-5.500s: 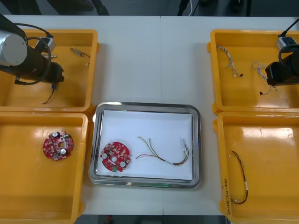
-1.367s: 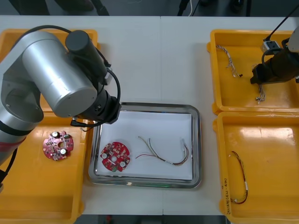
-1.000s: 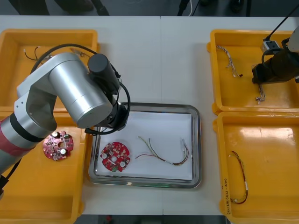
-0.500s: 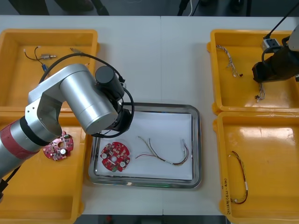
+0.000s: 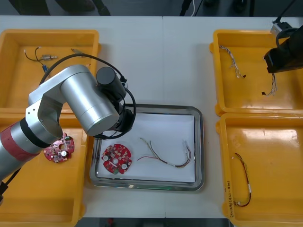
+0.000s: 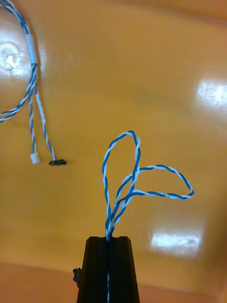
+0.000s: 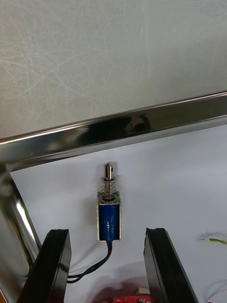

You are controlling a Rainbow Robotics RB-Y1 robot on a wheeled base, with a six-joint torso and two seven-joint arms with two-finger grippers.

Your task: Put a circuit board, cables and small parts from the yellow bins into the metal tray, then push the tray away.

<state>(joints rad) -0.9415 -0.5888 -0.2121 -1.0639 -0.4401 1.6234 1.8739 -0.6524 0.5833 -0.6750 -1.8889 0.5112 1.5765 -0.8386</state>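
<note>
- Light table, seen from above, carries four yellow bins, two at 9 o'clock and two at 3 o'clock. The metal tray, white inside, sits between them toward 6 o'clock.
- The left arm reaches across the tray's 10 o'clock corner.
- The left gripper stands wide open just inside the tray's shiny rim, its two fingers well apart.
- A small metal part, with a blue body, a spring and a pin, lies on the white floor between those fingers and touches neither. Its pin points at the rim, and a black lead trails back from it toward one finger.
- A round red circuit board lies in the tray at about 8 o'clock.
- A red and yellow cable lies near the board on its 3 o'clock side, apart from it.
- The right gripper hangs over the far right bin, at 2 o'clock on the table.
- Its fingers are pressed together on a twisted blue and white cable, whose loops stick out past the fingertips over the bin floor.
- A second twisted cable lies on that bin's floor, toward 9 o'clock from the gripper.
- A second circuit board rests in the near left bin, partly under the arm.
- Small metal parts with thin leads lie in the far left bin.
- A thin cable lies in the near right bin.
</note>
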